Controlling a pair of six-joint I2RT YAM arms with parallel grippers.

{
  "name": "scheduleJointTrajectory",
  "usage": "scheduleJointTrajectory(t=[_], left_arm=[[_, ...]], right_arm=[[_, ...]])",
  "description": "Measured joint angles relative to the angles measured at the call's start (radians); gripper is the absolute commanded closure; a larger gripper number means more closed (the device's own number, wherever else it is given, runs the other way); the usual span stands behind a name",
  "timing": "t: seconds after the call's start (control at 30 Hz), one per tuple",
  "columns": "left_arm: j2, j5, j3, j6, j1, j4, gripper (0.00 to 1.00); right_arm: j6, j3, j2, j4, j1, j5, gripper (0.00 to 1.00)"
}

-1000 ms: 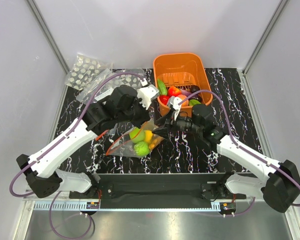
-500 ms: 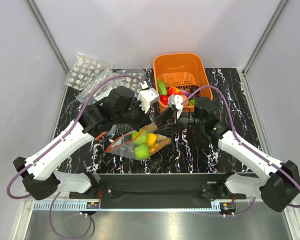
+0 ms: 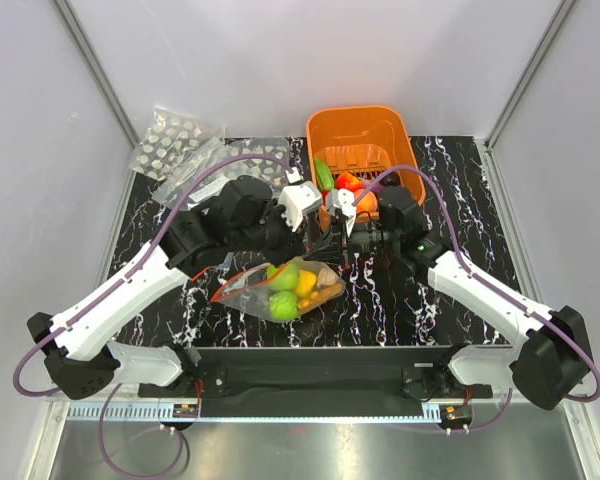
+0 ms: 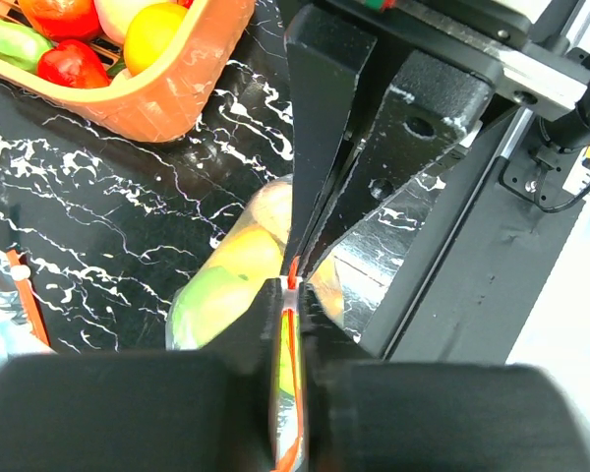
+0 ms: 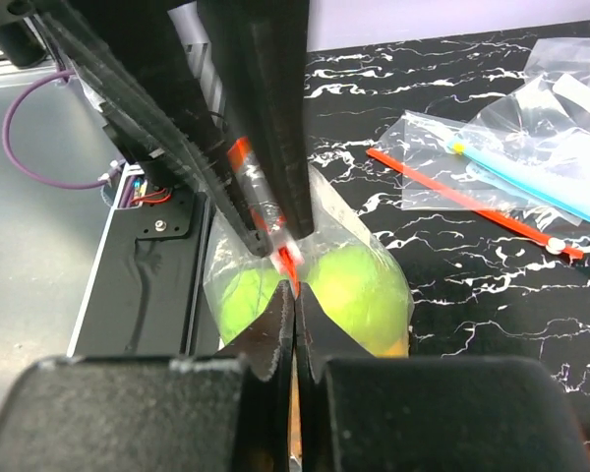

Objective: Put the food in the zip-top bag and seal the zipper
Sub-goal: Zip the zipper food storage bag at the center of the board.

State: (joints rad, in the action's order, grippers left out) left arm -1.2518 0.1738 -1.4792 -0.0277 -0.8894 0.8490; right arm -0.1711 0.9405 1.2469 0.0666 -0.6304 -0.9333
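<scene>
The clear zip-top bag (image 3: pixel 280 290) hangs tilted over the black marble table, its right end lifted. Inside it are green apples (image 3: pixel 283 305), a yellow piece (image 3: pixel 305 283) and orange pieces (image 3: pixel 326 292). Both grippers meet nose to nose at the bag's mouth. My right gripper (image 5: pixel 294 295) (image 3: pixel 336 240) is shut on the end of the red-orange zipper (image 5: pixel 287 261). My left gripper (image 4: pixel 293 290) (image 3: pixel 301 247) straddles the zipper (image 4: pixel 295 334), its jaws a narrow gap apart. More food, a red tomato (image 3: pixel 348 182) and a green cucumber (image 3: pixel 323 175), sits in the orange basket (image 3: pixel 360 125).
Spotted bags (image 3: pixel 170 140) lie at the back left corner. Further clear bags lie on the table's left part, one with a light blue strip (image 5: pixel 531 177) and one with a loose red strip (image 5: pixel 462 202). The basket (image 4: pixel 177 108) stands just behind both grippers.
The right gripper has shut on the zipper. The left gripper's jaws have loosened a little. The bag has stayed in about the same place.
</scene>
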Motion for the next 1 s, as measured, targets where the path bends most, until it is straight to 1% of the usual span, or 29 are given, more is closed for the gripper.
scheduleJointTrajectory(t=[0.03, 0.07, 0.13, 0.17, 0.37, 0.4, 0.5, 0.53, 0.63, 0.73, 0.83, 0.87, 0.97, 1.0], left_arm=[[0.0, 0.0, 0.001, -0.004, 0.0, 0.0, 0.64], [0.0, 0.0, 0.001, -0.005, 0.0, 0.0, 0.51], [0.002, -0.001, 0.007, -0.006, 0.0, -0.005, 0.46], [0.004, -0.001, 0.011, -0.004, -0.001, -0.005, 0.42], [0.006, -0.001, 0.016, -0.005, -0.002, -0.005, 0.43], [0.006, -0.001, 0.016, -0.005, -0.002, -0.005, 0.48], [0.006, 0.0, 0.016, -0.005, -0.002, -0.005, 0.56], [0.006, 0.0, 0.016, -0.005, -0.002, -0.004, 0.61], [0.006, 0.003, 0.016, -0.007, -0.002, -0.004, 0.68], [0.004, 0.009, 0.016, -0.008, -0.004, -0.004, 0.7], [-0.002, 0.015, 0.016, -0.009, -0.009, -0.004, 0.76], [-0.005, 0.015, 0.016, -0.009, -0.012, -0.004, 0.85], [-0.011, 0.015, 0.016, -0.011, -0.018, -0.004, 0.97], [-0.012, 0.014, 0.016, -0.013, -0.018, -0.004, 0.98]], right_arm=[[0.0, 0.0, 0.0, -0.001, 0.0, -0.002, 1.0], [0.0, 0.0, 0.0, -0.002, 0.0, -0.004, 1.0], [0.002, 0.0, 0.0, -0.004, 0.0, -0.006, 1.0], [0.002, 0.0, 0.0, -0.005, 0.0, -0.008, 1.0], [0.003, 0.004, 0.003, -0.005, 0.0, -0.031, 1.0], [0.003, 0.004, 0.003, -0.005, 0.0, -0.032, 1.0], [0.003, 0.004, 0.004, -0.006, 0.0, -0.041, 1.0], [0.004, 0.004, 0.004, -0.006, 0.0, -0.044, 1.0], [0.003, 0.004, 0.003, -0.012, 0.0, -0.049, 1.0], [0.003, 0.004, 0.003, -0.014, 0.0, -0.051, 1.0], [0.003, 0.004, 0.003, -0.021, 0.0, -0.051, 1.0], [0.003, 0.004, 0.003, -0.023, 0.0, -0.051, 1.0], [0.003, 0.004, 0.0, -0.035, 0.0, -0.05, 1.0], [0.003, 0.004, 0.0, -0.037, 0.0, -0.048, 1.0]])
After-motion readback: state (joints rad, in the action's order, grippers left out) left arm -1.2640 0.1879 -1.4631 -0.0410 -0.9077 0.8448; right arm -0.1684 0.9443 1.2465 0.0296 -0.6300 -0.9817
